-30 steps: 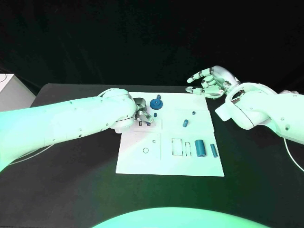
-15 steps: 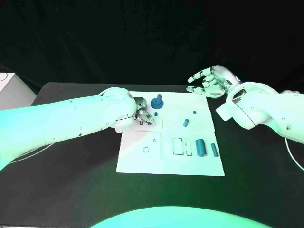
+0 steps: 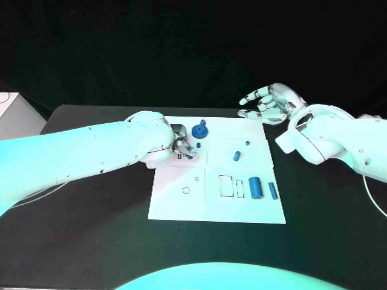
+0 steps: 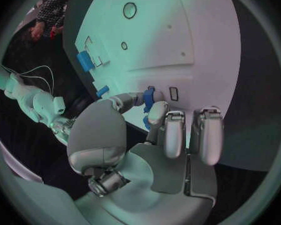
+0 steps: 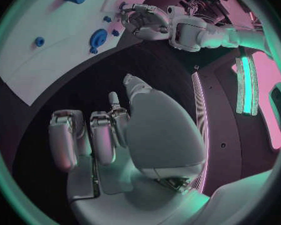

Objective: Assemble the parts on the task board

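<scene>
Left wrist view: left hand (image 4: 156, 135) pinches a small blue part (image 4: 148, 99) over the task board (image 4: 203, 30). Right hand (image 3: 270, 101) fingers spread, holding nothing. Six more blue parts on board.

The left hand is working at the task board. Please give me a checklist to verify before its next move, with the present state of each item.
1. Left hand holds a part: ok, a small blue piece is pinched at its fingertips.
2. Piece is over the task board: ok, white board lies behind it.
3. Piece lined up with the small rectangular slot: cannot tell, it is only near.
4. Right hand keeps out of the way: ok, open, off the board's far corner.
5. Blue gear clear of the left hand: cannot tell, very close.
</scene>
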`<action>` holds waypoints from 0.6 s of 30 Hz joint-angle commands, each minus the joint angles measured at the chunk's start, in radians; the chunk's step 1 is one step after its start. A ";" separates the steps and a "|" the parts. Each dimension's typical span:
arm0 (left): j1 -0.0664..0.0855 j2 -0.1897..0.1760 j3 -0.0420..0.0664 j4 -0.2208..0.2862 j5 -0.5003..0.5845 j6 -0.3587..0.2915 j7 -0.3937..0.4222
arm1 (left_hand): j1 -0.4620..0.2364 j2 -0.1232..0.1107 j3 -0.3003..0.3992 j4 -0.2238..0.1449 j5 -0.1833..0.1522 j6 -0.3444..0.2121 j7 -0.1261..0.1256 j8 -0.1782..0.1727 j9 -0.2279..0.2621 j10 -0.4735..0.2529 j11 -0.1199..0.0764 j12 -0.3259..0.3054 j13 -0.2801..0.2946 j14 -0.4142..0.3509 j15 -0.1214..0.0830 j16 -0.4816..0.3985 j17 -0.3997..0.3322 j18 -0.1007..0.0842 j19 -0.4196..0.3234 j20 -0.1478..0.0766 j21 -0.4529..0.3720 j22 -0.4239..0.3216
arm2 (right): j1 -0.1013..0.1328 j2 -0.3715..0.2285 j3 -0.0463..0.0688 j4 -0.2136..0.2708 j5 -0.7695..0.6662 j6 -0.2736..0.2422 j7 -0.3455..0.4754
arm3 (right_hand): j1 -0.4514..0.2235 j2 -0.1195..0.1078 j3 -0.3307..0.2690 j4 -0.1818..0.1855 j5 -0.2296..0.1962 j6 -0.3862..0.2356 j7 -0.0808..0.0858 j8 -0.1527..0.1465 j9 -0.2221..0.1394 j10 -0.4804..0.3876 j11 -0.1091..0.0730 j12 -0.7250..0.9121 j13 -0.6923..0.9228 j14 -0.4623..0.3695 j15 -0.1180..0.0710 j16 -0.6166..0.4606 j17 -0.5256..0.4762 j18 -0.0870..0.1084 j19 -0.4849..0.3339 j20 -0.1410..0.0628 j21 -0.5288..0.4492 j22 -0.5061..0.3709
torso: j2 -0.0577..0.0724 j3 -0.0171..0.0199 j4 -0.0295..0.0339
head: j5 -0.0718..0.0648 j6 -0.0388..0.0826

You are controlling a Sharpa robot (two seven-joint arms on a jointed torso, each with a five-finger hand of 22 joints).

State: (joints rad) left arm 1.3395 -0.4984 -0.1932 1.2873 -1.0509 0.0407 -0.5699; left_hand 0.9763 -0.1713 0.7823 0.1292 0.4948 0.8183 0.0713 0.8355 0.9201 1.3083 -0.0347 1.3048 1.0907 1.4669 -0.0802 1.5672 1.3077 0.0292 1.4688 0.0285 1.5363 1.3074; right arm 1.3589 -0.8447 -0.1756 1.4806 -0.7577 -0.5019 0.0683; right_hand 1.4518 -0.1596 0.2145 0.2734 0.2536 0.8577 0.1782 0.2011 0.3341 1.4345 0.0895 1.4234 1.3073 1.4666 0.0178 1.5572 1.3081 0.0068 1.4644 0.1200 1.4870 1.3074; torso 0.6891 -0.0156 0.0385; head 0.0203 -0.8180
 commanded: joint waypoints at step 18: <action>-0.004 0.006 -0.003 -0.003 0.010 0.044 0.000 | 0.003 0.014 0.163 -0.164 0.000 0.044 -0.037 0.002 0.024 0.009 -0.002 0.001 -0.001 0.104 -0.010 0.004 0.263 -0.012 0.054 -0.007 0.004 0.189 | 0.000 0.003 0.000 -0.001 -0.010 0.016 0.002 | -0.006 -0.003 0.005 0.002 0.004 -0.007 -0.003 0.005 0.001 0.000 0.000 0.005 0.134 0.094 -0.005 -0.004 0.228 0.011 0.075 -0.005 0.004 0.230 | 0.001 0.0001 0.0001 | 0.000 -0.006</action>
State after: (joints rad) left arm 1.3404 -0.4949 -0.1925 1.2830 -1.0505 0.0488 -0.5699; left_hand 0.9763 -0.1713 0.7823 0.1292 0.4938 0.8211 0.0712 0.8345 0.9348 1.3120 -0.0359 1.3042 1.0895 1.4632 -0.0838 1.5672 1.3075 0.0291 1.4687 0.0285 1.5363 1.3074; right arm 1.3588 -0.8431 -0.1756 1.4791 -0.7580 -0.5001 0.0667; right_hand 1.4519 -0.1596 0.2145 0.2735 0.2536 0.8577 0.1782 0.2011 0.3340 1.4346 0.0895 1.4234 1.3081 1.4666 0.0178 1.5571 1.3079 0.0069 1.4644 0.1200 1.4870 1.3079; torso 0.6898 -0.0151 0.0385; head 0.0207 -0.8230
